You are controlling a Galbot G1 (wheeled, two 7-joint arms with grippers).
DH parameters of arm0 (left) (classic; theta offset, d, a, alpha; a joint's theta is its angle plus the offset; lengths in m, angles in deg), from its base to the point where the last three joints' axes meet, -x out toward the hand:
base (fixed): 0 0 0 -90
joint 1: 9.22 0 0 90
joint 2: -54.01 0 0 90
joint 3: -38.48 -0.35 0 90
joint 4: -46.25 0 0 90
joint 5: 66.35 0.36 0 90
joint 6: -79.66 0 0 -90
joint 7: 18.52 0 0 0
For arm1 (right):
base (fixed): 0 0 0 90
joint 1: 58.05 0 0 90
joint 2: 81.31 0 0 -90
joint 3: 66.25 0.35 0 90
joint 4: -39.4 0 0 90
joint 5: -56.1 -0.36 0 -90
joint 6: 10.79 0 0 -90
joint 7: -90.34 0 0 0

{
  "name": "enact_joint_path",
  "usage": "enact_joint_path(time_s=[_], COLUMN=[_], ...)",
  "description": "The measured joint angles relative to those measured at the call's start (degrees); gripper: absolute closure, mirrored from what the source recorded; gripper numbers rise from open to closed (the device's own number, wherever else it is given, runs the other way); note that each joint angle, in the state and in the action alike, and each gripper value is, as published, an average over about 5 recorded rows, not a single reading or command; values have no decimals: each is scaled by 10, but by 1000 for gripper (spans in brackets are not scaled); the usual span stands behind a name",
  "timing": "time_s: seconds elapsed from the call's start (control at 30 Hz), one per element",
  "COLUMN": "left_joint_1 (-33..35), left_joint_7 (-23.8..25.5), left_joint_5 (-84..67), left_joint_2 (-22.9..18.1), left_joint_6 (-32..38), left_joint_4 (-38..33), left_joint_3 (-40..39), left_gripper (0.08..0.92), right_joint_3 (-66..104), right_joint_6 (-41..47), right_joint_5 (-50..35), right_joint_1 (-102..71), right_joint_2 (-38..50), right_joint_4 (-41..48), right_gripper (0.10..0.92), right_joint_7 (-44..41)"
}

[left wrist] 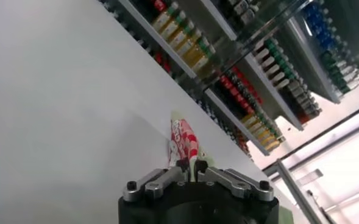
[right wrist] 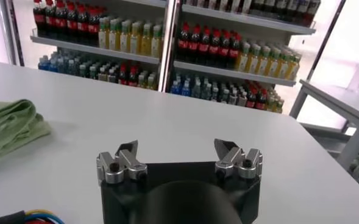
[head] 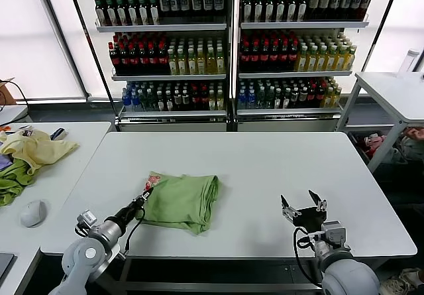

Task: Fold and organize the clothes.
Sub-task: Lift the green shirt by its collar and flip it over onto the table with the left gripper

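The sage-green polo shirt [head: 182, 201] lies folded in a rough square on the white table [head: 278, 162], left of centre, with its red-and-white print [head: 153, 179] showing at the left edge. My left gripper [head: 146, 193] is at that left edge, low over the table, shut on the shirt's edge. In the left wrist view the gripper [left wrist: 191, 165] pinches the cloth just below the print [left wrist: 183, 137]. My right gripper [head: 302, 202] is open and empty near the table's front edge, well right of the shirt. In the right wrist view that gripper [right wrist: 176, 147] hovers over bare table, with the shirt [right wrist: 8, 125] far off.
A side table on the left holds a pale yellow garment [head: 36, 147], a lime-green cloth [head: 13, 181] and a grey mouse [head: 33, 213]. Bottle shelves [head: 228, 43] stand behind the table. Another white table [head: 397, 93] is at the back right.
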State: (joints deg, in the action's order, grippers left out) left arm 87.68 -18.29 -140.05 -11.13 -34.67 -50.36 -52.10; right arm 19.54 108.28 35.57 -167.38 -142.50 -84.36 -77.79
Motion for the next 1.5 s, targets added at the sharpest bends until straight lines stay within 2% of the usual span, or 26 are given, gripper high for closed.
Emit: enact_joint_path(time_s=[0.2, 0.4, 0.57, 0.87, 1.03, 1.23, 1.5], left_joint_1=[0, 9, 15, 14, 21, 16, -22], left_joint_7=[-3, -11, -18, -29, -33, -49, -88], left_joint_5=[-22, -39, -44, -28, 4, 81, 176], left_joint_2=[-8, 6, 41, 130, 155, 142, 74], left_joint_6=[0, -1, -3, -15, -15, -7, 1], left_joint_4=[0, -12, -20, -42, -73, -121, -158], left_joint_3=[12, 42, 88, 186, 200, 153, 23], left_gripper=[882, 882, 882, 882, 882, 882, 882], right_joint_3=[4, 5, 5, 6, 3, 10, 24], right_joint_6=[1, 2, 0, -7, -4, -5, -7], right_joint_5=[-3, -7, -13, -25, -21, -14, -8], right_joint_1=[0, 5, 12, 25, 21, 6, -9], right_joint_2=[3, 5, 8, 14, 6, 0, -8], right_joint_4=[-3, -5, -2, 9, 1, -12, -24], right_gripper=[203, 203, 203, 203, 203, 203, 203], right_joint_7=[0, 0, -1, -4, -2, -3, -4])
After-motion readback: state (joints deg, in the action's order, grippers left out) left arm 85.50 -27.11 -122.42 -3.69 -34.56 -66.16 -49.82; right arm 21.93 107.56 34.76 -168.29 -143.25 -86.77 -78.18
